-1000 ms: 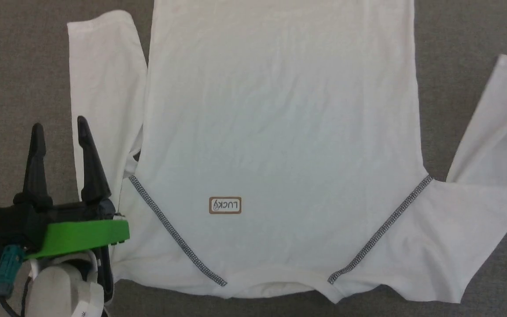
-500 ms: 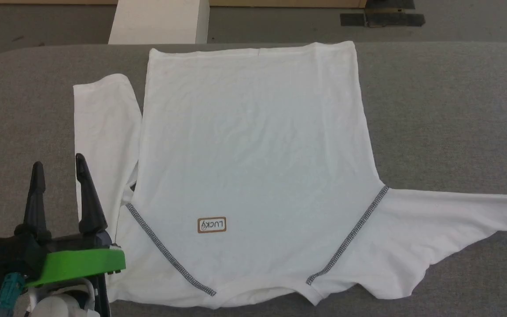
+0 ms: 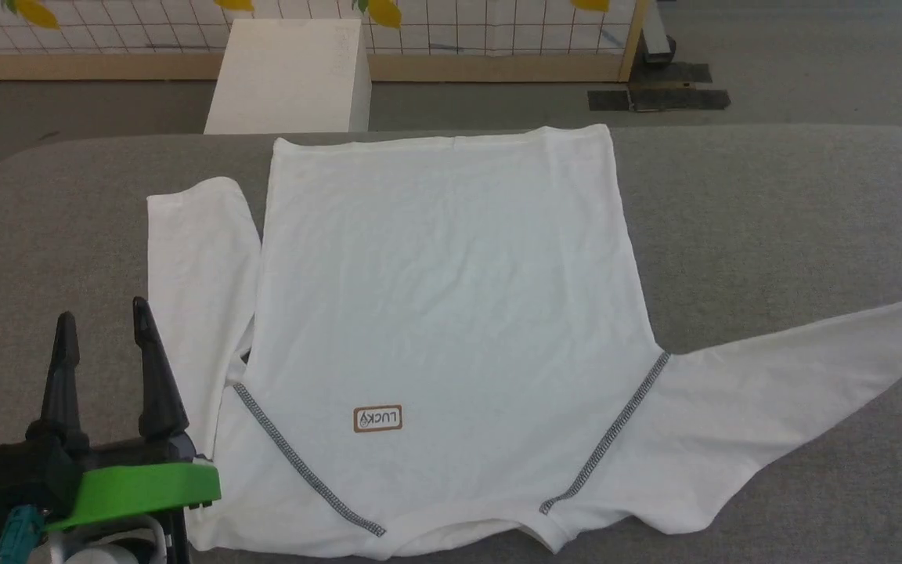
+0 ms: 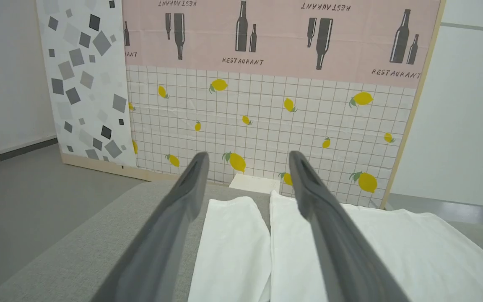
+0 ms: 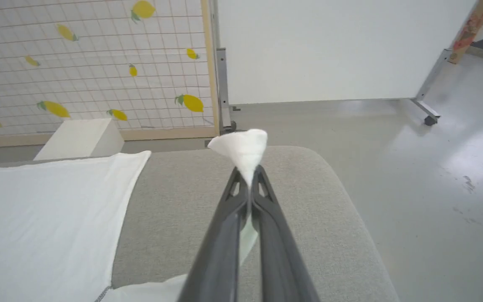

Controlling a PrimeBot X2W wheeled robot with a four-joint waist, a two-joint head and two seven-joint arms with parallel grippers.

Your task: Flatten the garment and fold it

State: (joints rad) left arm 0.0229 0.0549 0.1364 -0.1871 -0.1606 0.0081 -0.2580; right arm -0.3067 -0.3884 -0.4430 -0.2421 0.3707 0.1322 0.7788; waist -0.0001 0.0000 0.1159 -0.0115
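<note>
The jaws of the right gripper [image 5: 250, 175] are pressed together, pinching the end of the right-hand sleeve [image 3: 795, 380] of the garment [image 3: 451, 313]. A small tuft of white cloth pokes out past the fingertips, and the rest of the sleeve drops away under the fingers toward the surface [image 3: 772, 235]. The jaws of the left gripper [image 3: 102, 313] stand spread wide with nothing between them, over the near left part of the surface, just beside the left-hand sleeve [image 3: 200, 282]. In the head view the inner finger overlaps that sleeve's edge, and whether it touches the cloth I cannot tell. The garment lies flat in the middle of the grey padded surface, neck opening at the near edge, hem close to the far edge. The left-hand sleeve is turned up alongside the body, running toward the far edge. The right-hand sleeve stretches out to the robot's right, leaving the head view at its right edge. Two dark zigzag seam lines [image 3: 302, 468] slant from the armpits to the collar. The small brown-bordered logo patch [image 3: 378, 419] sits beside the left one, its lettering upside down in the head view. Beyond the far edge a white box [image 3: 290, 74] stands on the grey floor [image 5: 434, 167], in front of a lemon-print panel [image 4: 266, 113]
</note>
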